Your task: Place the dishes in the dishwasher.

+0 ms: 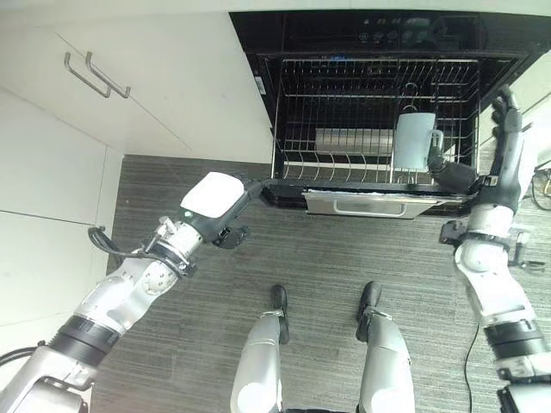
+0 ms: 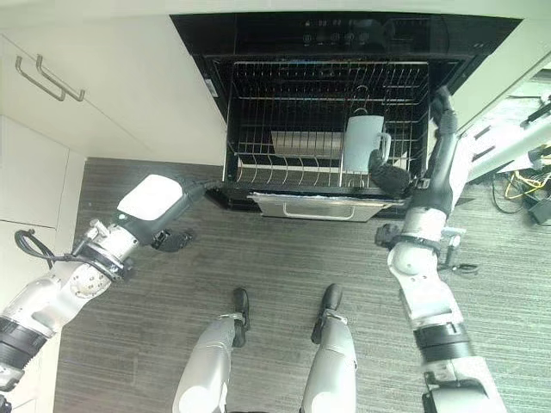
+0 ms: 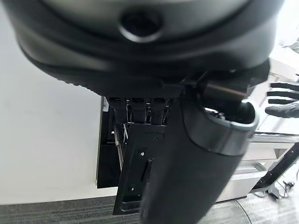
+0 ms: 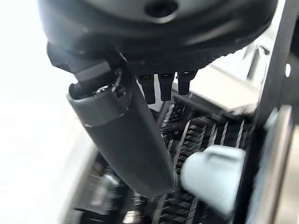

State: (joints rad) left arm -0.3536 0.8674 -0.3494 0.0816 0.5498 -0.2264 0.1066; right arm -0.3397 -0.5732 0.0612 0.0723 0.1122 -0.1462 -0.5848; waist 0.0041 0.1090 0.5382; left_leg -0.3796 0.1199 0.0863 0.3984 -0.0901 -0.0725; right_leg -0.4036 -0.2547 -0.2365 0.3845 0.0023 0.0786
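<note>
1 mug (image 1: 414, 140) in 1 rack (image 1: 344, 112) — 2 hands open.

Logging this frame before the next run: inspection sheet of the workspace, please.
Surface: grey wood-grain floor.
Job's things: pale mug lies on its side in the pulled-out wire rack of the open dishwasher.
Clutter: nothing seen.
Hands: left hand at the rack's front left corner; right hand by its right side, fingers straight.
Cables: tangle at the far right.
Surroundings: white cabinets with bar handles.
</note>
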